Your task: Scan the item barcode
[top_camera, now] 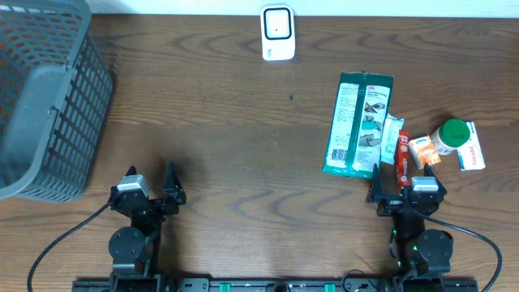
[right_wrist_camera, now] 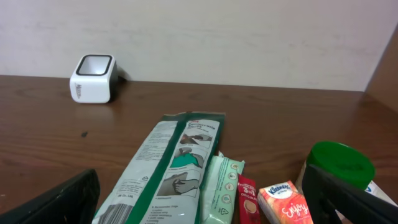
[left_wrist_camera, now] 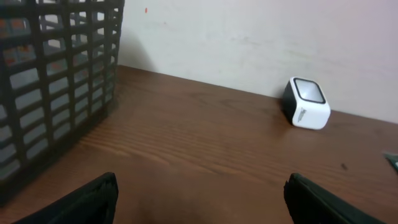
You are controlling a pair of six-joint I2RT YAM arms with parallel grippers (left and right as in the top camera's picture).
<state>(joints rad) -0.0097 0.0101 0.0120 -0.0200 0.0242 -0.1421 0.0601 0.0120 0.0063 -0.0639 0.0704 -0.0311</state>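
Crowding is your main hazard. The items lie bunched on the right side of the table (top_camera: 243, 146), just ahead of the right claw (top_camera: 403, 188), whose jaws stand wide apart and empty. The left claw (top_camera: 151, 185) is likewise apart and empty, near the basket (top_camera: 49, 97) and well away from the goods.

The wipes pack (top_camera: 358, 124) lies flat, with a slim pack (top_camera: 391, 138) touching its edge, a sachet (top_camera: 401, 158) beside that, then a tissue pack (top_camera: 422, 152), bottle (top_camera: 450, 135) and box (top_camera: 472, 148) pressed close together. If you close on one, you may well pinch its neighbour too, or shove the row sideways.

The wipes pack looks soft and low. Fingers may slide over it without catching an edge, and once lifted it could sag and hide its code. The bottle looks likeliest to topple or roll if nudged.

Apart from the wipes pack, whose barcode faces up, you cannot tell from these views which face of any item carries the barcode, so you may present the wrong side. The scanner (top_camera: 276, 33) sits at the far edge, well apart from the goods. It looks small and light, so a long reach that runs into it could push it askew.
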